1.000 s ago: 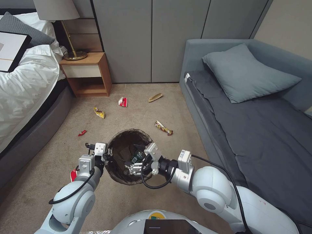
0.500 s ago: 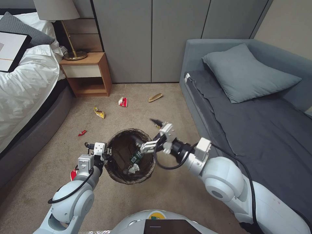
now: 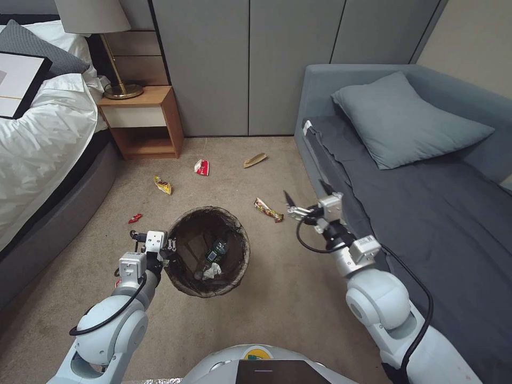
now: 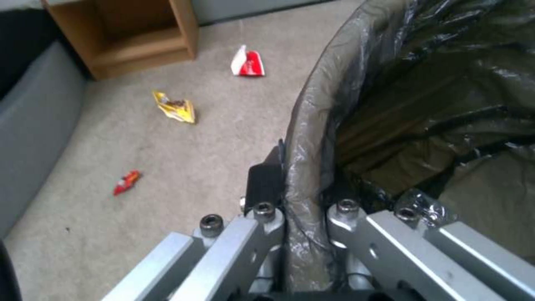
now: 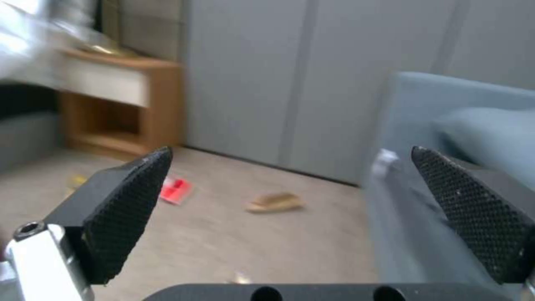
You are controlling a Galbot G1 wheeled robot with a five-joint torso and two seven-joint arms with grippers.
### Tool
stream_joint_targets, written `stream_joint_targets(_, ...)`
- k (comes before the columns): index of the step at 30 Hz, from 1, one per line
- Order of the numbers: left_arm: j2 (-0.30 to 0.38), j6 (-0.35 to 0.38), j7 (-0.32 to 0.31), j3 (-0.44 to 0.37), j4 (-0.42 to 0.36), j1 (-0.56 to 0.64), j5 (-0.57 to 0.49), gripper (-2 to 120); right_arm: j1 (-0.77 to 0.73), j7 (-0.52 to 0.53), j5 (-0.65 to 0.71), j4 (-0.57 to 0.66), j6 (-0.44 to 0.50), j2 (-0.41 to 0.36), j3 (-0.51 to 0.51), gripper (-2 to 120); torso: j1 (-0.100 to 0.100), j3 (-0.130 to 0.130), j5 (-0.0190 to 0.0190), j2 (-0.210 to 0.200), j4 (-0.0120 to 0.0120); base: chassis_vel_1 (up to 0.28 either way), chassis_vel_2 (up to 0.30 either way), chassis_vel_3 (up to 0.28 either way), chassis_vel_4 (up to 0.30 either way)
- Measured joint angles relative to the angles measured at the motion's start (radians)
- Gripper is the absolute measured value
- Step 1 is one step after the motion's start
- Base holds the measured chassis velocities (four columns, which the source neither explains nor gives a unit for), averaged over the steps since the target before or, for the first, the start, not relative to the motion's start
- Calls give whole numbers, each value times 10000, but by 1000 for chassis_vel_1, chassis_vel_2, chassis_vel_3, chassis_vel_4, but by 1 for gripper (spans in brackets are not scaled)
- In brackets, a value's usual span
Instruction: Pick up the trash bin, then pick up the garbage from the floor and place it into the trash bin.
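Left gripper (image 3: 165, 246) is clamping the trash bin (image 3: 234, 269) by its bagged rim, 1 finger inside, 1 outside, holding it off the carpet (image 3: 277, 309). A bottle (image 3: 215, 252) and a tissue (image 3: 211, 271) are lying inside the bin. Right gripper (image 3: 305, 198) is hanging beyond the bin's sofa-side rim, fingers spread wide, gripping nothing. A striped wrapper (image 3: 268, 210) is lying between bin and right gripper; a yellow wrapper (image 3: 163, 185) and a red-white carton (image 3: 201, 167) are sitting beyond the bin.

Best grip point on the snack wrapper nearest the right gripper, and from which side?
Likely from above, pinching across the narrow middle of the snack wrapper. It lies flat and elongated on the carpet, so side approaches have little to catch. The open right gripper hovers just beside it.
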Motion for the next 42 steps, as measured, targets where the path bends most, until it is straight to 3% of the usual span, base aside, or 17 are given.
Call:
stream_joint_targets(3,-18,-75,23,-75,14,54,52,3,-632,136,-361,-22,316,491,450,100,0,0,-1,0,1,0,0,0,0)
stream_joint_targets(6,-80,-163,8,-152,-2,175,75,3,-1915,82,-589,45,983,1616,1135,100,0,-1,-2,0,-1,0,0,0,0)
stream_joint_targets(10,-84,-196,-17,-161,-25,196,116,3,-2429,55,-642,68,1360,1990,1277,100,0,-1,-1,0,-2,0,0,0,0)
stream_joint_targets(13,-66,-211,-41,-185,-114,230,202,3,-3097,-146,-790,-30,2266,2388,1656,100,0,-1,-1,0,-2,0,0,0,0)
stream_joint_targets(32,-234,-198,-106,-217,-179,319,322,3,-3264,-286,-481,-331,2694,2282,1940,100,-1,-2,0,0,0,-6,4,3,-5)
stream_joint_targets(42,-251,-179,-102,-183,-141,281,337,3,-3287,-270,-447,-344,2673,2258,1958,100,1,3,0,-1,3,-124,148,152,-131)
